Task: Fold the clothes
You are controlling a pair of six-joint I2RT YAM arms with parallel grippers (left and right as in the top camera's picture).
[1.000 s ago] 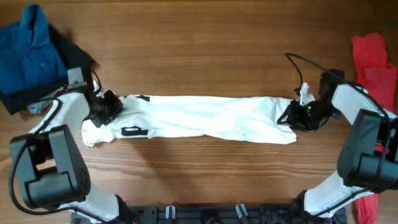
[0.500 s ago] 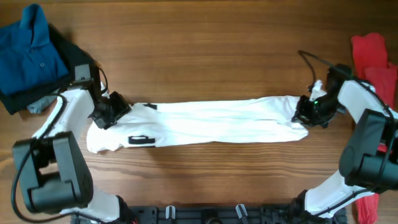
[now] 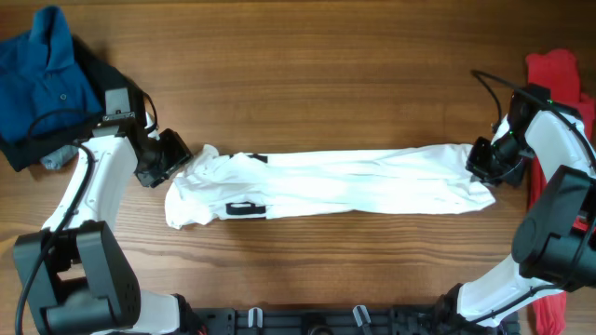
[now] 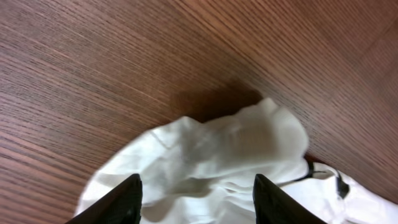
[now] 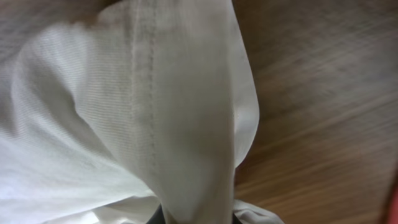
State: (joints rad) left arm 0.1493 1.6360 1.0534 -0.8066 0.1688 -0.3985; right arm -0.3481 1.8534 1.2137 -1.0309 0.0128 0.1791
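The white T-shirt point(image 3: 354, 181) is lying stretched into a long, narrow band across the middle of the table point(image 3: 307, 74). It is running left to right, and its black print point(image 3: 244, 209) is showing close to the left end.

Your left gripper point(image 3: 177, 156) is sitting at the shirt's left end, just beside the bunched cloth there, and it is released. In the left wrist view its two dark fingertips point(image 4: 127, 199) are standing well apart. The white fabric is lying slack on the wood ahead of them and between them.

Your right gripper point(image 3: 482, 167) is clenching the shirt's right end. In the right wrist view the white cloth is filling most of the frame, with a stitched hem running down it. The cloth is drawing together into the closed jaws at the bottom edge, and bare wood is showing to the right of it.

Between your two grippers the shirt is resting on the table in loose lengthwise folds. The left end is spreading wider than the right.

The other clothes are lying off to the sides. A blue polo point(image 3: 42, 65) is sitting in the far left corner on top of a dark garment point(image 3: 116, 84), well apart from the white shirt. Red shirts point(image 3: 559, 88) are lying along the right edge of the table, just beyond your right arm.
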